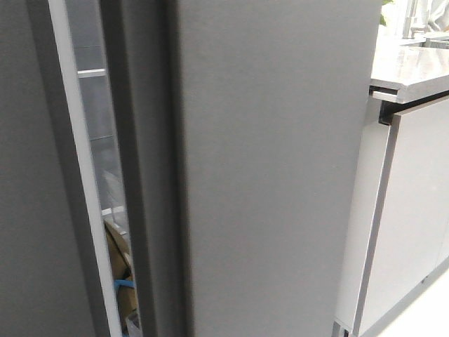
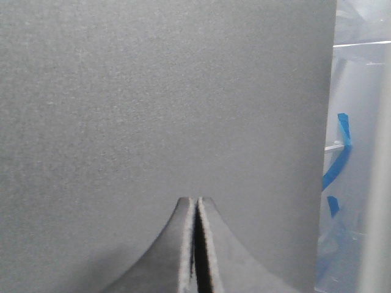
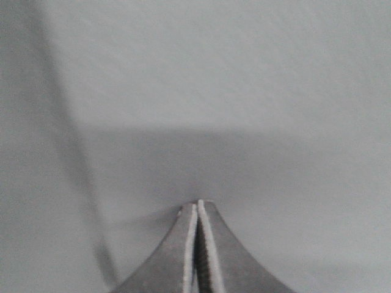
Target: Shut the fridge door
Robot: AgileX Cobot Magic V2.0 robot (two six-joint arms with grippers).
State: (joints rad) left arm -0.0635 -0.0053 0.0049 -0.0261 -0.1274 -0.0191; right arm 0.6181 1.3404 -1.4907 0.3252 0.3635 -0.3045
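The fridge door (image 1: 273, 175) is the broad matte dark-grey panel that fills the middle of the front view. Its thick grey side edge (image 1: 147, 182) is on its left. It stands ajar, and a narrow gap (image 1: 105, 168) beside that edge shows the fridge's shelves. Neither gripper shows in the front view. My left gripper (image 2: 196, 199) is shut and empty, its tips right at a matte dark-grey panel (image 2: 159, 97); I cannot tell which panel. My right gripper (image 3: 198, 201) is shut and empty, its tips close to a smooth pale-grey surface (image 3: 244, 79).
Another dark-grey panel (image 1: 28, 210) edged by a thin pale strip (image 1: 77, 161) stands at the left. A glossy light-grey cabinet front (image 1: 414, 210) under a grey countertop (image 1: 410, 67) stands at the right. Inside the fridge are brown items and blue tape (image 1: 123, 283), which also shows in the left wrist view (image 2: 342, 152).
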